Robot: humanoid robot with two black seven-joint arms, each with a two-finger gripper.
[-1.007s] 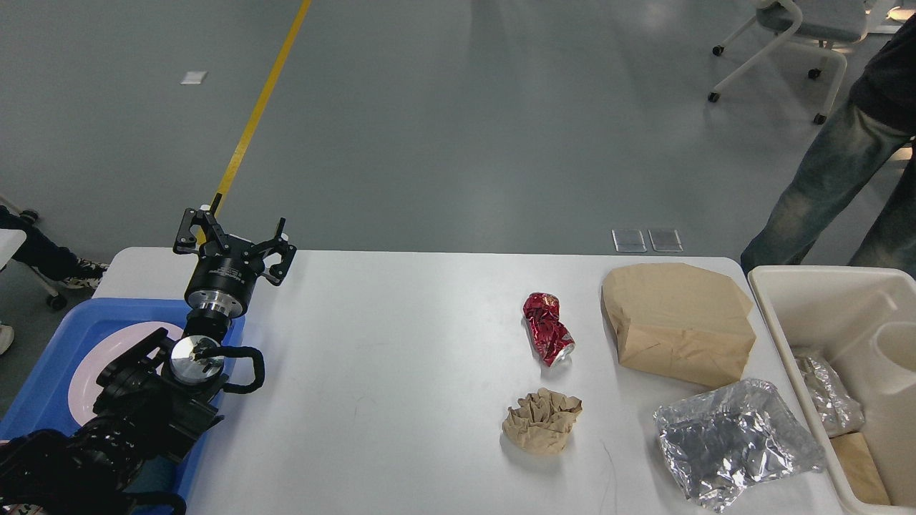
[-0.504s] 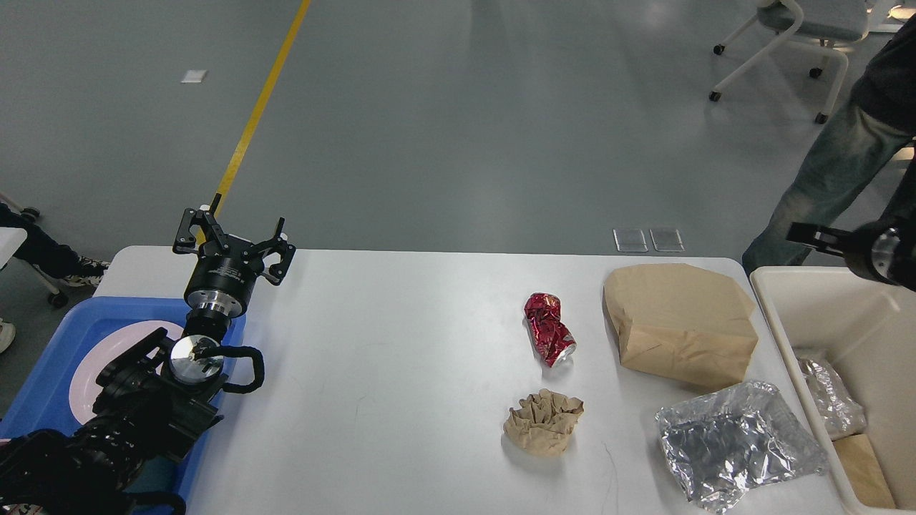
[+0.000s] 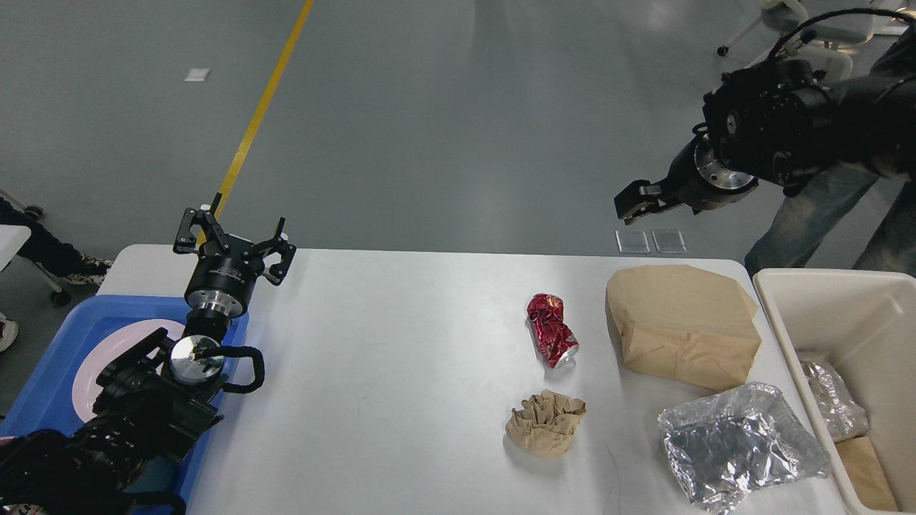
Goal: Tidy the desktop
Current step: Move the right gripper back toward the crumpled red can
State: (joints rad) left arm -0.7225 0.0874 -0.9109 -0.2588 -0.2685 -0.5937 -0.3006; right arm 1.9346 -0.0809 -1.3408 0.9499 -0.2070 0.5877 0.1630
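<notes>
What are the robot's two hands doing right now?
Left end effector: open, empty, held above the desktop.
Right end effector: raised in the air, holding nothing visible; open or shut cannot be told.

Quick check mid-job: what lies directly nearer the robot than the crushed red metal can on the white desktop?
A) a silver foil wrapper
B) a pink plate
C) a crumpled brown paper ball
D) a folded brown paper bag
C: the crumpled brown paper ball lies on the white desktop just below the crushed red metal can, apart from it.
</notes>
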